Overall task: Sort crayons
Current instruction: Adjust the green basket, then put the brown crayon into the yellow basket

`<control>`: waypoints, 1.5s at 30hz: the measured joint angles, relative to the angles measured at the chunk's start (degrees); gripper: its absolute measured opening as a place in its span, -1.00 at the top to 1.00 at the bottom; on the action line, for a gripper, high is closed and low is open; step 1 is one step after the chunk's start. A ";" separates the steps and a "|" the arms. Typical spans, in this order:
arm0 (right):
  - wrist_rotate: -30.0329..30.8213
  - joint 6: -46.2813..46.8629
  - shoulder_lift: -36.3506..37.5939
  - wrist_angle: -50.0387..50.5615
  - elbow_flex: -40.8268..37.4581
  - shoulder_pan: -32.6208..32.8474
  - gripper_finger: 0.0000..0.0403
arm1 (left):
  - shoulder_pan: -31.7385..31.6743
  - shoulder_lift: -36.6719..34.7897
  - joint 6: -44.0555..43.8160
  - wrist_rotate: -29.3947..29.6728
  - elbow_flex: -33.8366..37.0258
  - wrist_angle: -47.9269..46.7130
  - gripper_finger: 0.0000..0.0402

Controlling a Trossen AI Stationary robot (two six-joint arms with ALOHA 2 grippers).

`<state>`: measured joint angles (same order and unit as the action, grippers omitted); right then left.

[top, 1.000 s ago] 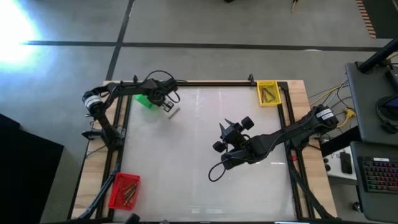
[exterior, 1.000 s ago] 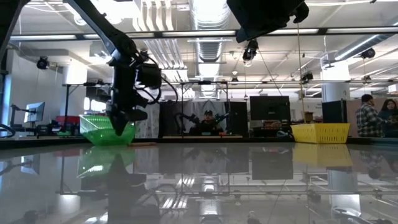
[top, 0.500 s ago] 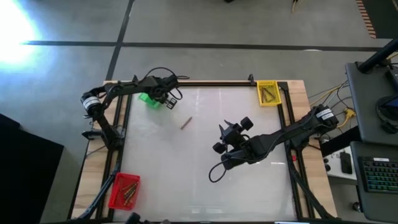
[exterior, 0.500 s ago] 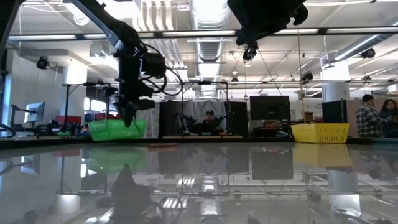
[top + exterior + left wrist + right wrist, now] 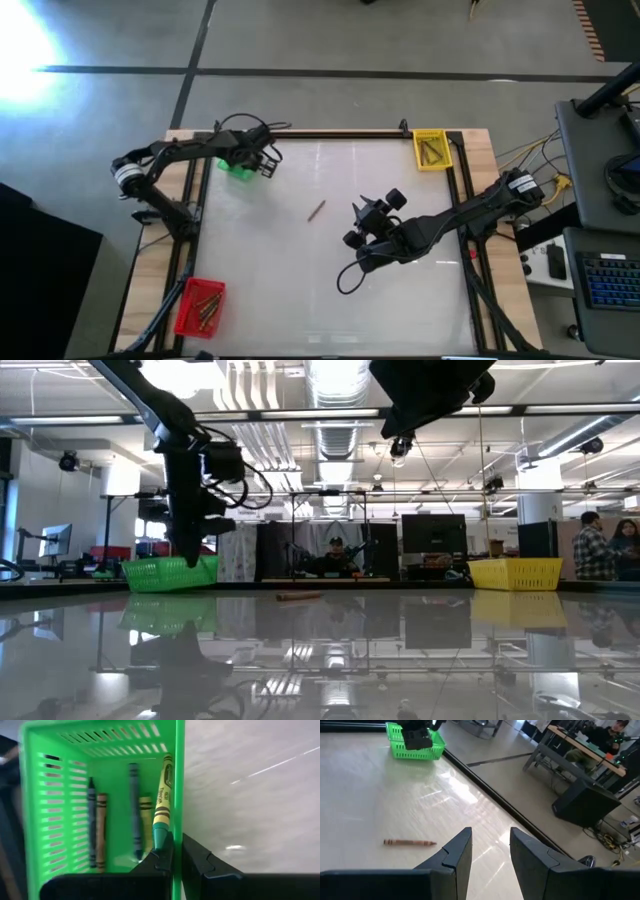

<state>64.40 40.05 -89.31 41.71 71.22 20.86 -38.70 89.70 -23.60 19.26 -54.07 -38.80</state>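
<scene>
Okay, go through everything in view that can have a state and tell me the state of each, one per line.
left gripper: shut on the wall of the green bin.
right gripper: open, empty, hovering over the table.
green bin: upright, several crayons inside.
loose crayon: lying flat on the table, unheld.
yellow bin: upright, holds crayons.
red bin: upright, holds crayons.

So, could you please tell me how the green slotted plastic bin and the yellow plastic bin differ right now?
The green slotted plastic bin sits at the table's far left corner; the yellow plastic bin sits at the far right. The shut left gripper pinches the green bin's wall, while nothing touches the yellow bin. Both hold crayons.
</scene>
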 joint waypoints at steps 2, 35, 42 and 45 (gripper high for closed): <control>-0.05 0.00 0.00 -0.01 0.10 0.00 0.39 | -0.86 -1.56 -0.74 -2.91 1.51 1.96 1.00; -1.55 1.80 0.01 -0.24 0.25 -0.06 0.39 | -8.02 -3.78 5.39 8.69 -0.07 1.87 -0.01; -4.47 5.76 0.00 1.12 -0.37 -0.13 0.39 | -8.25 -4.97 13.61 2.61 0.46 6.56 -0.17; -4.78 9.24 0.01 3.89 -0.37 -0.13 0.39 | -8.71 -5.89 15.18 2.53 1.05 7.87 -0.22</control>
<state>59.62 49.29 -89.30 45.61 70.85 20.73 -47.41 83.82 -8.43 21.79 -53.02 -30.93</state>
